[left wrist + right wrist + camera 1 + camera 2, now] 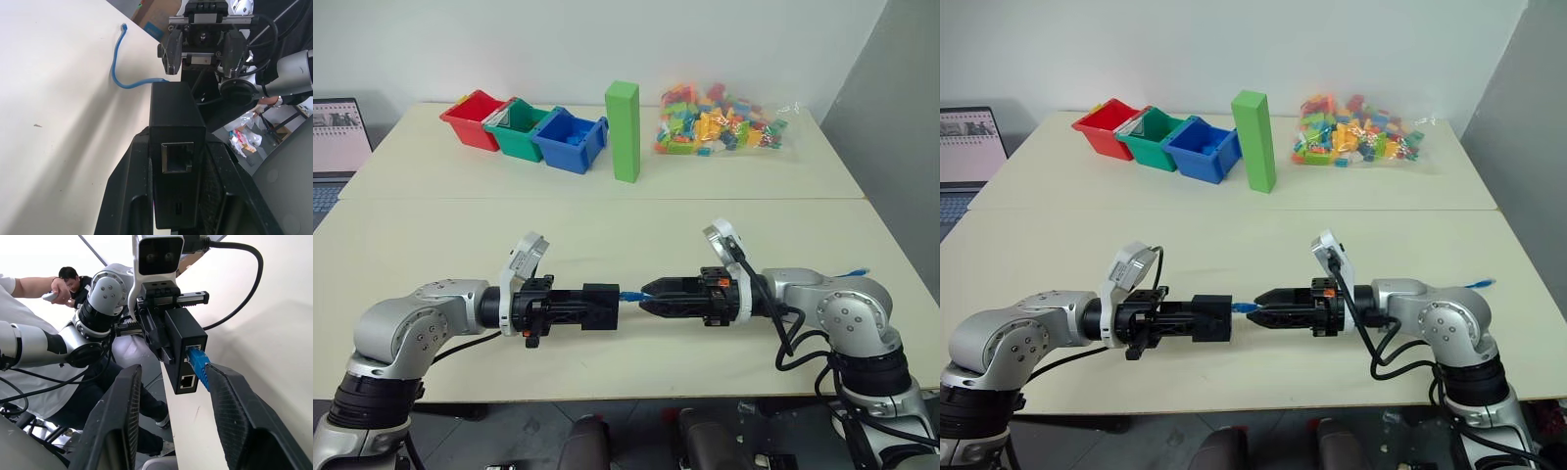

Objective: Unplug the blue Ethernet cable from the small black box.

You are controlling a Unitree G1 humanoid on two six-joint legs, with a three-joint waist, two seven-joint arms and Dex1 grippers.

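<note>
Box point(186, 345) and cable point(198, 363), unlabelled

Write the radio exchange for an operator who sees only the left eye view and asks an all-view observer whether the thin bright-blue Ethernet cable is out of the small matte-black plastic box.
Operator: Is the plug out?
Observer: No. The right wrist view shows the blue Ethernet cable with its plug in the upper of two ports on the small black box, which the left gripper holds; the lower port is empty.
Operator: Has the right gripper clamped the plug?
Observer: No. The right gripper has its fingers apart, one on each side of the plug.
</note>
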